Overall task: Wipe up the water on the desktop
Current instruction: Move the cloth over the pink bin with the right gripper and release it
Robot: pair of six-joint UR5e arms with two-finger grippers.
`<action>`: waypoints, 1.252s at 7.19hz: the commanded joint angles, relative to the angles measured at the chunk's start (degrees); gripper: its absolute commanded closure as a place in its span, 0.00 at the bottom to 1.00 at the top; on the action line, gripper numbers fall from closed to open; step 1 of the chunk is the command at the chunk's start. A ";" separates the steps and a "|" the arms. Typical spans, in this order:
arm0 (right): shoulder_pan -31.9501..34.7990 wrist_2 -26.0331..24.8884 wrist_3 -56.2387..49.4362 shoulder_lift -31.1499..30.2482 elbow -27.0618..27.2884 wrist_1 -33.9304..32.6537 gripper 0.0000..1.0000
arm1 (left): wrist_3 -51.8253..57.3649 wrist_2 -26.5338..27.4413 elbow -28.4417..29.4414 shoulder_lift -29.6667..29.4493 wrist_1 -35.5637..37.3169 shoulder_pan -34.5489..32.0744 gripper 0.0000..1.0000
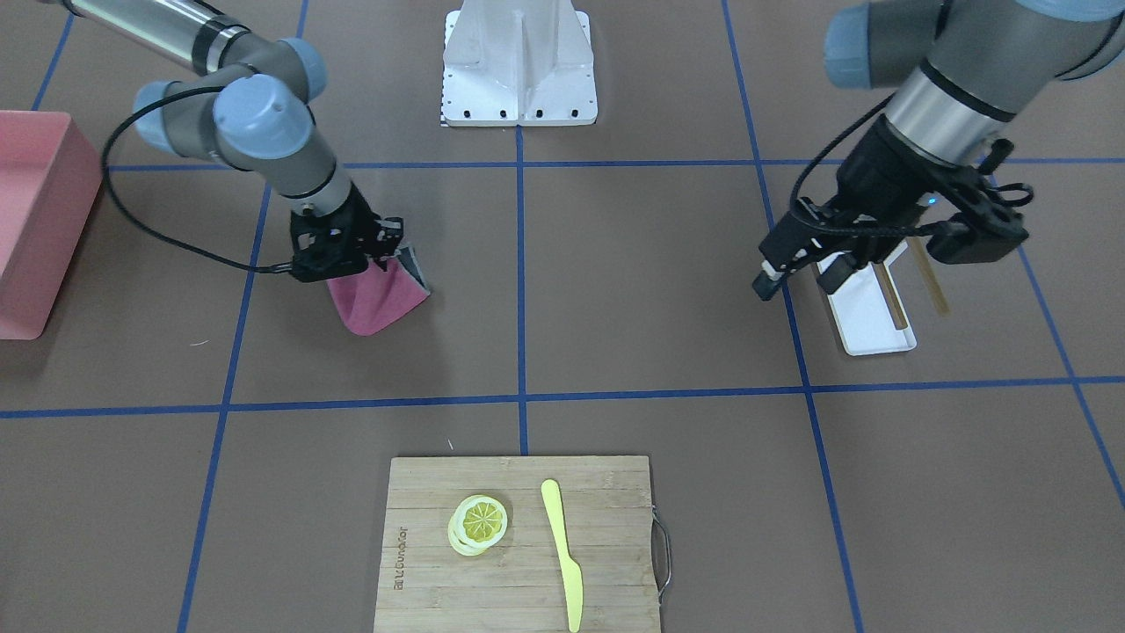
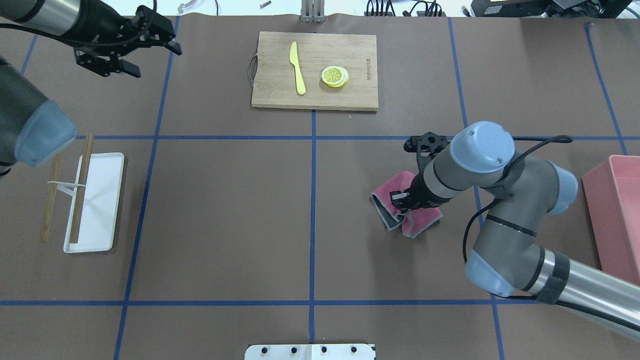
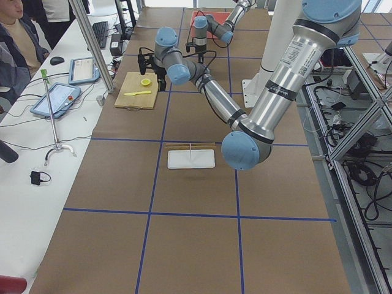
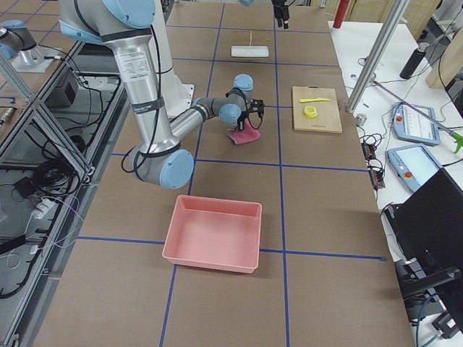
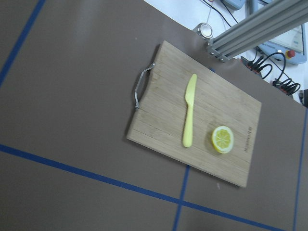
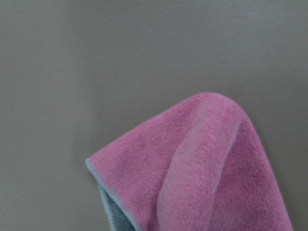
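The pink cloth [image 6: 202, 163], pinched in the right gripper [image 2: 401, 199], trails on the brown desktop [image 2: 225, 210] mid-table, so wiping seems underway, though no water shows to judge what remains; the left gripper [image 1: 798, 277] hangs spread and empty, well apart.

The surface [image 2: 225, 210] is matte brown, gridded with thin blue tape lines [image 2: 313, 200]. The cloth [image 1: 373, 303] is pink with a grey underside, the bin [image 2: 620, 215] salmon pink, the tray [image 2: 102, 200] white, the board [image 2: 280, 90] pale bamboo, knife [image 2: 297, 67] and lemon slice [image 2: 335, 76] yellow.
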 commanded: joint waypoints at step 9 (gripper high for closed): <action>15.54 9.94 -5.57 -15.56 16.93 -0.83 1.00 | 45.57 -4.09 4.42 9.34 9.58 -19.29 0.03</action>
